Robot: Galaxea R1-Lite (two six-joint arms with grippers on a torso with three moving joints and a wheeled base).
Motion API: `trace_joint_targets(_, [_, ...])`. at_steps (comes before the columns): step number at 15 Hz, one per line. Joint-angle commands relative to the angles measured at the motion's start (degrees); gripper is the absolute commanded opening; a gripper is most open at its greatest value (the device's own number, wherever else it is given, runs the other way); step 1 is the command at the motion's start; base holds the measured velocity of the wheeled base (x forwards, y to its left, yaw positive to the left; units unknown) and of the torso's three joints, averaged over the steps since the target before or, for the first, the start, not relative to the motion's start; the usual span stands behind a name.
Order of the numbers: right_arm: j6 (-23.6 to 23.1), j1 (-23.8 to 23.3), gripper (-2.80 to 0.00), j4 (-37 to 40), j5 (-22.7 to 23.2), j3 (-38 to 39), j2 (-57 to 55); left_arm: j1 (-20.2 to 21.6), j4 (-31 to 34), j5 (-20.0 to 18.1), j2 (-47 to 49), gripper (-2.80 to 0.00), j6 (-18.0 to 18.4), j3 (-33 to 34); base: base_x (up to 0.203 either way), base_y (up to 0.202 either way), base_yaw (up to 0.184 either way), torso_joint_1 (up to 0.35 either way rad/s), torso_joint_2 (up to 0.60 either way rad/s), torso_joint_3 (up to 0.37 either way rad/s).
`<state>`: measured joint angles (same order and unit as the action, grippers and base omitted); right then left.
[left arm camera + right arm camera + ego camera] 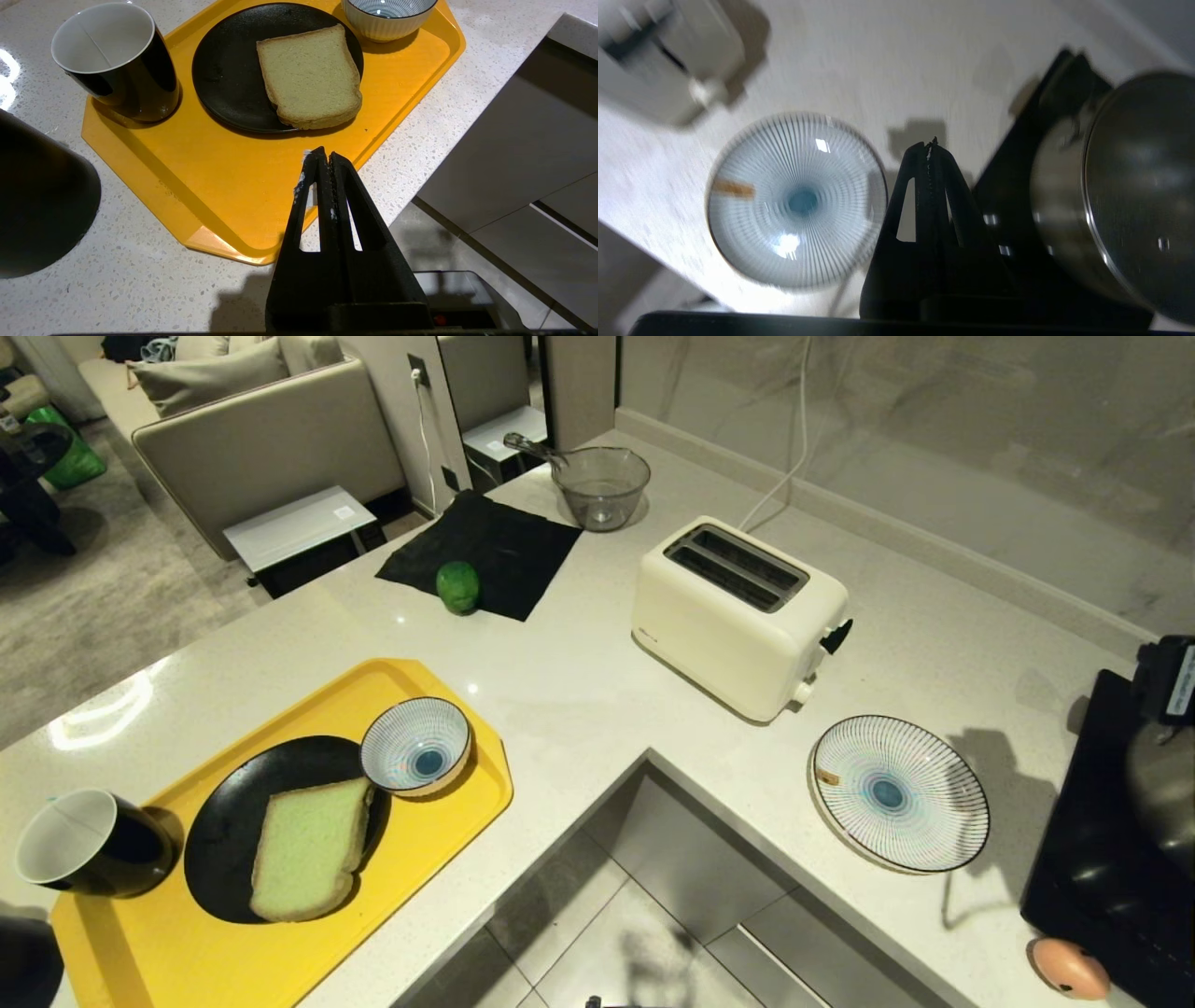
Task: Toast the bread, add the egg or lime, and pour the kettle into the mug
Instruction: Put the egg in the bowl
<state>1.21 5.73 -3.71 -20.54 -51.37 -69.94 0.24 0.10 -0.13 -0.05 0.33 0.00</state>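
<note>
While the bread (306, 851) lies flat on the black plate (224, 831), I judge it soft and light, best pinched by 1 crust edge. Both jaws are closed and empty.

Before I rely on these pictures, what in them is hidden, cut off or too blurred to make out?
- Kettle: left wrist view, cut off by the edge; only a dark side shows.
- Toaster: right wrist view, blurred and cut off.
- Pot: right wrist view, blurred; contents hidden.
</note>
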Motion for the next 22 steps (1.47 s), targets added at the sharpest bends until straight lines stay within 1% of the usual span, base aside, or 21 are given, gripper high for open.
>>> trace_joint_targets(1, [0.03, -0.11, -2.8, 12.96, -0.48, -1.1, -0.53, -0.05, -0.01, -0.04, -0.04, -2.8, 0.02, 0.0, 0.0, 0.0, 0.0, 0.0, 0.0, 0.0])
trace_joint_targets(3, [0.3, -1.03, -2.8, 27.09, -0.45, -5.22, 0.47, 0.02, -0.01, 0.01, -0.04, -2.8, 0.02, 0.0, 0.0, 0.0, 0.0, 0.0, 0.0, 0.0])
trace_joint_targets(5, [2.05, -1.77, -2.8, 40.88, -0.31, -10.75, 1.46, 0.02, -0.01, -0.04, -0.04, -2.8, 0.02, 0.0, 0.0, 0.0, 0.0, 0.0, 0.0, 0.0])
trace_joint_targets(7, [6.13, -1.96, -2.8, 54.82, 0.24, -15.91, 2.05, 0.02, -0.01, -0.04, -0.04, -2.8, 0.02, 0.0, 0.0, 0.0, 0.0, 0.0, 0.0, 0.0])
trace_joint_targets(8, [9.78, -1.97, -2.8, 59.78, 0.57, -17.12, 2.19, 0.02, -0.01, -0.04, -0.04, -2.8, 0.02, 0.0, 0.0, 0.0, 0.0, 0.0, 0.0, 0.0])
trace_joint_targets(9, [12.44, -1.95, -2.8, 62.61, 0.95, -17.11, 2.3, 0.02, -0.01, -0.02, -0.04, -2.8, 0.02, 0.0, 0.0, 0.0, 0.0, 0.0, 0.0, 0.0])
trace_joint_targets(11, [14.0, -1.95, -2.8, 65.59, 3.59, -15.82, 2.87, 0.02, -0.01, -0.04, -0.04, -2.8, 0.02, 0.0, 0.0, 0.0, 0.0, 0.0, 0.0, 0.0])
trace_joint_targets(14, [14.08, -1.95, -2.8, 66.32, 5.78, -9.51, 4.01, 0.02, -0.01, -0.04, -0.04, -2.8, 0.02, 0.0, 0.0, 0.0, 0.0, 0.0, 0.0, 0.0])
trace_joint_targets(15, [14.05, -1.95, -2.8, 65.16, 6.09, -6.99, 4.49, 0.02, -0.01, -0.04, -0.04, -2.8, 0.02, 0.0, 0.0, 0.0, 0.0, 0.0, 0.0, 0.0])
trace_joint_targets(17, [14.0, -1.95, -2.8, 60.03, 6.28, -2.48, 5.21, 0.02, -0.01, -0.04, -0.04, -2.8, 0.02, 0.0, 0.0, 0.0, 0.0, 0.0, 0.0, 0.0])
trace_joint_targets(18, [14.01, -1.97, -2.8, 58.68, 6.3, -1.18, 5.4, 0.02, -0.01, -0.04, -0.04, -2.8, 0.02, 0.0, 0.0, 0.0, 0.0, 0.0, 0.0, 0.0])
trace_joint_targets(19, [14.14, -2.01, 0.0, 58.18, 6.58, -0.29, 5.47, 0.02, -0.01, -0.04, -0.04, -2.8, 0.02, 0.0, 0.0, 0.0, 0.0, 0.0, 0.0, 0.0])
trace_joint_targets(21, [14.1, -2.1, 0.0, 55.99, 10.82, 1.75, 5.99, 0.02, -0.01, -0.04, -0.04, -2.8, 0.02, 0.0, 0.0, 0.0, 0.0, 0.0, 0.0, 0.0])
trace_joint_targets(22, [14.09, -2.25, 0.0, 54.08, 12.19, 3.03, 6.01, 0.02, -0.01, 0.0, -0.04, -2.8, 0.02, 0.0, 0.0, 0.0, 0.0, 0.0, 0.0, 0.0])
